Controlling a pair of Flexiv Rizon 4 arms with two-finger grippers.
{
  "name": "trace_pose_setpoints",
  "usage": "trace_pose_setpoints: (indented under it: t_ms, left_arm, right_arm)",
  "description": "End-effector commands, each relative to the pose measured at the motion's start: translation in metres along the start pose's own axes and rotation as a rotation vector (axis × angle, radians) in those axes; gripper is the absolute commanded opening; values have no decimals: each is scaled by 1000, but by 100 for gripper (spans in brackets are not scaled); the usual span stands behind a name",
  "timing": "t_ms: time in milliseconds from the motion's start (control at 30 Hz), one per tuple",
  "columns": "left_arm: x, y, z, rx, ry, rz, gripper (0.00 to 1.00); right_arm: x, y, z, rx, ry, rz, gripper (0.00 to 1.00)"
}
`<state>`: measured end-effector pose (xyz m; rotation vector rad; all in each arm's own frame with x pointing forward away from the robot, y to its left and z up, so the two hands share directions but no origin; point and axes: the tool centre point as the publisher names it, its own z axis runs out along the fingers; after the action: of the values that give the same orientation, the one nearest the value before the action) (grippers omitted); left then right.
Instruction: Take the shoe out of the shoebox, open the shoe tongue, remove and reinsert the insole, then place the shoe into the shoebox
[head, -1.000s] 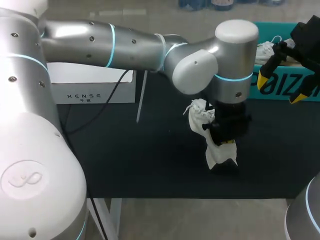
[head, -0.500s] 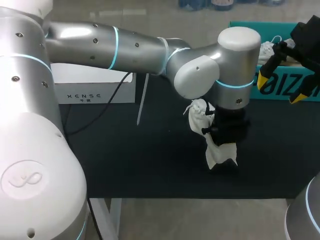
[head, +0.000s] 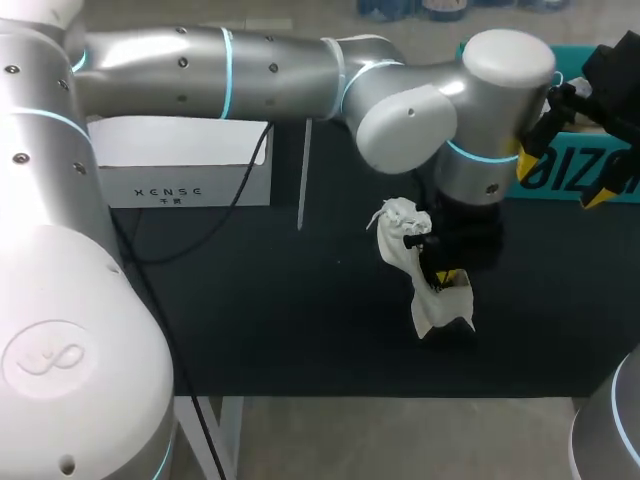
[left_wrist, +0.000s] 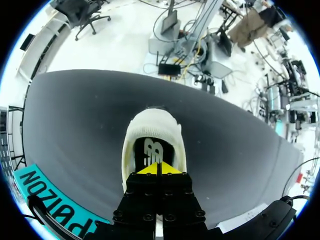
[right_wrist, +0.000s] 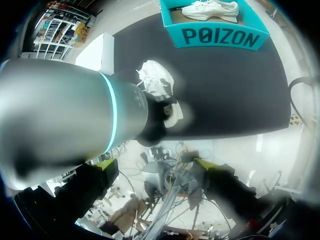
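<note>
A white shoe (head: 420, 270) stands on the black table mat, heel away from my left gripper (head: 450, 278). In the left wrist view the shoe (left_wrist: 152, 122) lies straight ahead, its dark insole (left_wrist: 150, 149) showing in the opening. The left gripper (left_wrist: 159, 170) is shut, its yellow tips together at that insole; whether they pinch it I cannot tell. The teal shoebox (head: 575, 52) sits at the back right and holds a second white shoe (right_wrist: 210, 9). My right gripper (head: 561, 181) hangs open in front of the box, holding nothing.
A white box (head: 185, 165) stands at the back left of the mat. My left arm's thick silver links (head: 300, 70) span the table from the left to the shoe and fill much of the right wrist view (right_wrist: 55, 110).
My left arm's elbow and wrist joint have swung up and to the right while its gripper stays at the shoe's opening. The shoe and the right arm have not moved.
</note>
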<state>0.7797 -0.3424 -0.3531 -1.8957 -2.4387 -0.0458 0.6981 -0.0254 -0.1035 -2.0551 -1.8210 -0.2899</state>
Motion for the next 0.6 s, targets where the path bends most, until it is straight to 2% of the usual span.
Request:
trace_pose_setpoints:
  t_ms: [33, 267, 300, 400, 467, 500, 533, 600]
  left_arm:
    - [0, -1, 0, -50, 7, -13, 0]
    - [-2, 13, 9, -87, 33, -47, 0]
    - [-2, 14, 10, -89, 39, -43, 18]
    - [-2, 18, 14, -96, 48, -51, 34]
    - [-2, 18, 16, -99, 42, -55, 49]
    - [-2, 18, 17, -97, 42, -54, 75]
    - [-2, 18, 17, -99, 41, -55, 97]
    - [-1, 17, 18, -101, 33, -60, 100]
  right_arm:
    - [2, 4, 2, 0, 1, 2, 100]
    - [2, 4, 2, 0, 1, 2, 100]
    - [2, 4, 2, 0, 1, 2, 100]
    - [2, 4, 2, 0, 1, 2, 100]
    - [2, 4, 2, 0, 1, 2, 100]
    - [2, 4, 2, 0, 1, 2, 100]
    - [2, 4, 2, 0, 1, 2, 100]
    - [2, 4, 2, 0, 1, 2, 100]
